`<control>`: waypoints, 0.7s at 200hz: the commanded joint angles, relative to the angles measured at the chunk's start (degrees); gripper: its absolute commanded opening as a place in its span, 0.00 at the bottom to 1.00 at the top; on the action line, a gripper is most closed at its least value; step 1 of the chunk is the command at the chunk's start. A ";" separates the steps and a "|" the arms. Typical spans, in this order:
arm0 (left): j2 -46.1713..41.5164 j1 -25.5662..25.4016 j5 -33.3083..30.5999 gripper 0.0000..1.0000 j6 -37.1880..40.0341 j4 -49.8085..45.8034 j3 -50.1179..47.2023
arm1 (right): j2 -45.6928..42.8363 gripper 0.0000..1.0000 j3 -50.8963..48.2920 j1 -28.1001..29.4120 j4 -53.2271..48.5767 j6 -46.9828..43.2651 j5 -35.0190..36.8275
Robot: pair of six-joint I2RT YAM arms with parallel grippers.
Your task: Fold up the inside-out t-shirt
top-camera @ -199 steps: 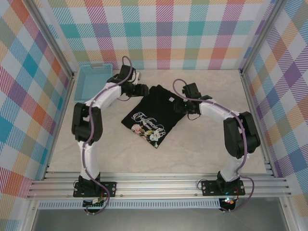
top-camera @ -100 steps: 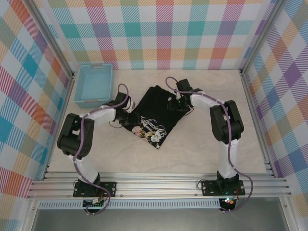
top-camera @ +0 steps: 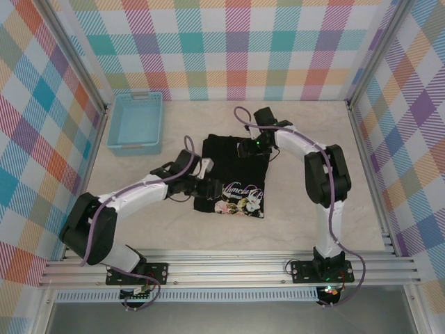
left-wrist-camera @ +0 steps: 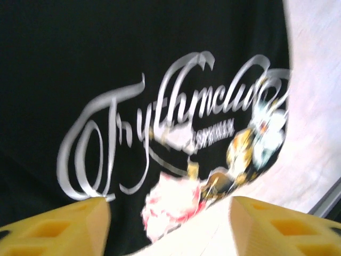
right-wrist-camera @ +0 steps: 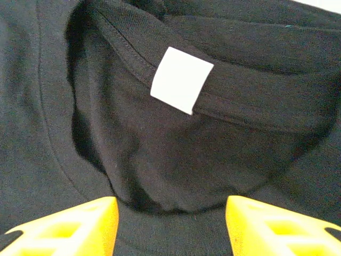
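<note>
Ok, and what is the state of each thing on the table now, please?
black t-shirt: folded into a rectangle, lying flat, print facing up.
light blue basket: upright, empty.
left gripper: open, over the print.
right gripper: open, over the collar.

1. The top camera looks down from above and behind the arm bases, far enough off to take in the whole table (top-camera: 313,223), the checked walls (top-camera: 236,42) and the basket (top-camera: 135,124).
2. The left wrist camera sits close over the t-shirt (left-wrist-camera: 106,53), facing past the left gripper's fingers (left-wrist-camera: 58,224) at the lettering (left-wrist-camera: 176,122); its picture is blurred.
3. The right wrist camera sits close too, looking past the right gripper's fingers (right-wrist-camera: 64,226) at the collar (right-wrist-camera: 224,106) and label (right-wrist-camera: 181,80).
4. All three views share the t-shirt.
</note>
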 commanded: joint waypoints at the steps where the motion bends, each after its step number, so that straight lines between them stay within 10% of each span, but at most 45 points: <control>1: 1.23 6.05 -4.89 0.68 -1.34 5.79 4.07 | -5.53 0.60 -1.81 -3.19 0.80 1.00 3.78; 140: 42.92 14.45 -1.44 0.53 3.95 -7.68 49.01 | 2.82 0.51 -5.48 -10.98 7.99 16.01 -4.17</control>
